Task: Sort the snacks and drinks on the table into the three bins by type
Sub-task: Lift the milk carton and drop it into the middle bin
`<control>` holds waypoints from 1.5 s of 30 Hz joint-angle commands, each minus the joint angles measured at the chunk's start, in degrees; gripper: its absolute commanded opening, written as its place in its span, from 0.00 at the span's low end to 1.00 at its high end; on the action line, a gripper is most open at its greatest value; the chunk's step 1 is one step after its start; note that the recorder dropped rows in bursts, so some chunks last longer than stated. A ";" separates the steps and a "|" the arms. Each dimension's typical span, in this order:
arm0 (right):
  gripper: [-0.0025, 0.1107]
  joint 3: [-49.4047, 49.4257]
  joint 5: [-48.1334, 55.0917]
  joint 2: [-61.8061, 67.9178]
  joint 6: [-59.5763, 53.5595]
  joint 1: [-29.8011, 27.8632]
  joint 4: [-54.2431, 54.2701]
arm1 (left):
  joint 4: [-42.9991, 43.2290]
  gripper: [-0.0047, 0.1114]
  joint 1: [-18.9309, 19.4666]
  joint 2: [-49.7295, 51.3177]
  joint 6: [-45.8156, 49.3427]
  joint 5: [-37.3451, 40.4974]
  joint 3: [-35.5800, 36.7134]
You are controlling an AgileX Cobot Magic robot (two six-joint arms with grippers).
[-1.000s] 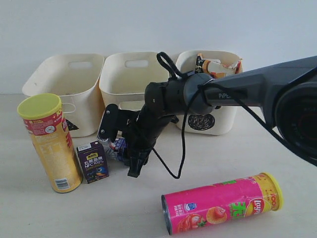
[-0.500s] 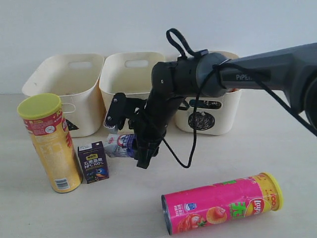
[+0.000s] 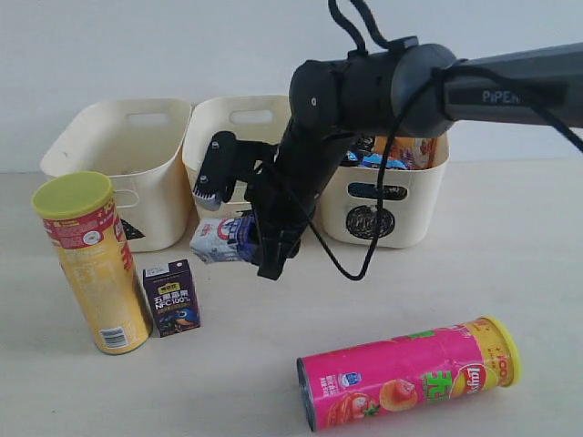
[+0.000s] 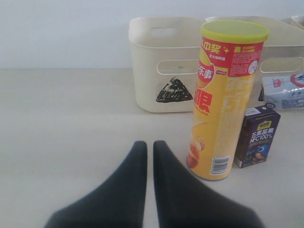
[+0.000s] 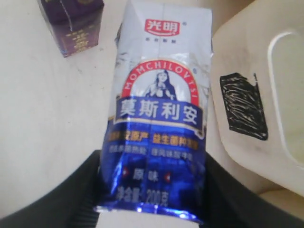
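Note:
My right gripper is shut on the white and blue drink carton, holding it in the air in front of the middle bin. The right wrist view shows the carton between both fingers, next to that bin's black square mark. The dark purple carton stands on the table beside the upright yellow chip tube. The pink tube lies on its side at the front. My left gripper is shut and empty, well above the table and back from the yellow tube.
The left bin bears a triangle mark. The right bin, marked with a circle, holds crinkly noodle packets. The right arm and its cable hang across the middle and right bins.
My right gripper has risen from the table with the white and blue carton, moving up and toward the bins. The left gripper has stayed put.

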 commanded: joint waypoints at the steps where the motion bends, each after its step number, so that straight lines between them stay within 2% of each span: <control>1: 0.02 -0.24 0.25 -3.42 0.58 -0.52 -0.30 | -0.14 0.08 0.06 -0.23 -0.47 -0.50 -0.10; 8: 0.02 -0.24 -2.29 -7.68 2.07 -0.52 -0.30 | -0.14 0.08 0.06 -0.23 -0.47 -0.50 -0.10; 21: 0.02 -0.24 -20.80 -8.01 12.28 -1.92 0.26 | -0.14 0.08 0.06 -0.23 -0.47 -0.50 -0.10; 37: 0.02 -12.12 -22.53 3.62 23.29 -6.86 0.37 | -0.14 0.08 0.06 -0.23 -0.47 -0.39 -0.10; 45: 0.02 -13.93 -25.84 6.58 27.40 -7.44 0.14 | -0.14 0.08 0.06 -0.23 -0.47 -0.39 -0.10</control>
